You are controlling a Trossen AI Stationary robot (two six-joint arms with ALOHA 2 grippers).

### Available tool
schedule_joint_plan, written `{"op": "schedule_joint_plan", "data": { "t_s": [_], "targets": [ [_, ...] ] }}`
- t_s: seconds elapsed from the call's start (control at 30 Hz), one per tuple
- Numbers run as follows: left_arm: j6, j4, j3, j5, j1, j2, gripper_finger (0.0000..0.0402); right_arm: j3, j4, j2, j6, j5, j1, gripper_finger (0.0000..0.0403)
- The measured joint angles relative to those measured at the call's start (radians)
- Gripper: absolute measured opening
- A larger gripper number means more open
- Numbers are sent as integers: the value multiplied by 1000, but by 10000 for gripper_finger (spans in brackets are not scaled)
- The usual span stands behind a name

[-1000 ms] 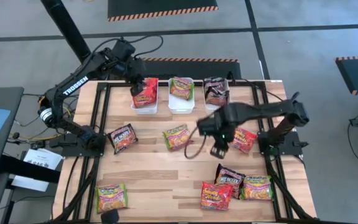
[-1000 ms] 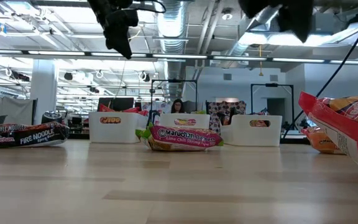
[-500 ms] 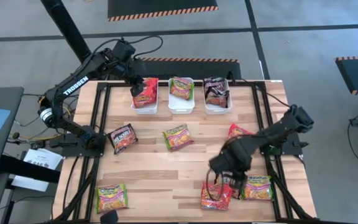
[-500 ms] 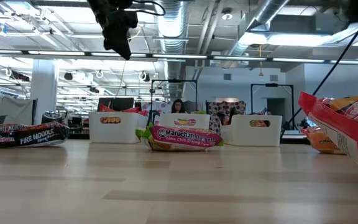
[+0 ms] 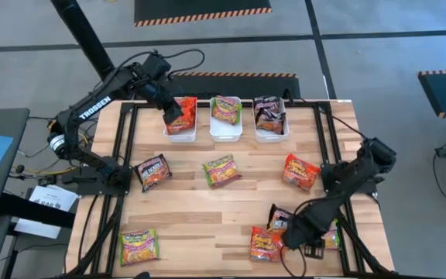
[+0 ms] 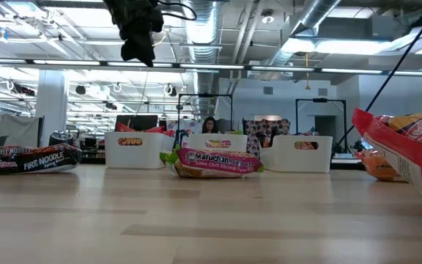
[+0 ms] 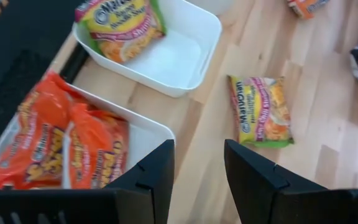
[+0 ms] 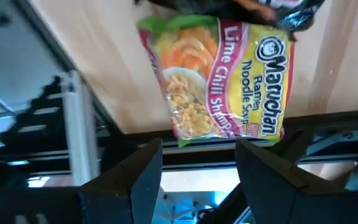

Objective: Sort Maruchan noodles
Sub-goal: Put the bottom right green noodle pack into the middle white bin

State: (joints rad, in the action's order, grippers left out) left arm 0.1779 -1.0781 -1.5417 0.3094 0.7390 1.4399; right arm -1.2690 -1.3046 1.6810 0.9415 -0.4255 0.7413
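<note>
The right gripper [image 8: 194,158], jaws released, hovers over a lime chili packet [image 8: 219,78] on the bench [image 5: 200,209]; the left gripper [image 7: 197,163], jaws apart and empty, hangs above the bin [image 7: 151,134] of red-orange packets [image 7: 61,146].

Three white bins [image 5: 226,130] line the tabletop's [image 5: 200,213] far edge. The middle is mostly bare wood, broken by a black packet [image 5: 152,172] and a green packet [image 5: 221,170]. Packets crowd the near right corner under the right arm [image 5: 339,194].
</note>
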Motion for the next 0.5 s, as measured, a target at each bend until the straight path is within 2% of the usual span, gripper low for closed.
{"op": "schedule_joint_plan", "data": {
  "t_s": [0.3,0.5],
  "targets": [
    [-63,-33,0,0,-73,0,125,218,305,-53,137,-40,104,228],
    [-76,-31,0,-9,-123,0,125,296,371,-62,193,3,150,228]
  ]
}}
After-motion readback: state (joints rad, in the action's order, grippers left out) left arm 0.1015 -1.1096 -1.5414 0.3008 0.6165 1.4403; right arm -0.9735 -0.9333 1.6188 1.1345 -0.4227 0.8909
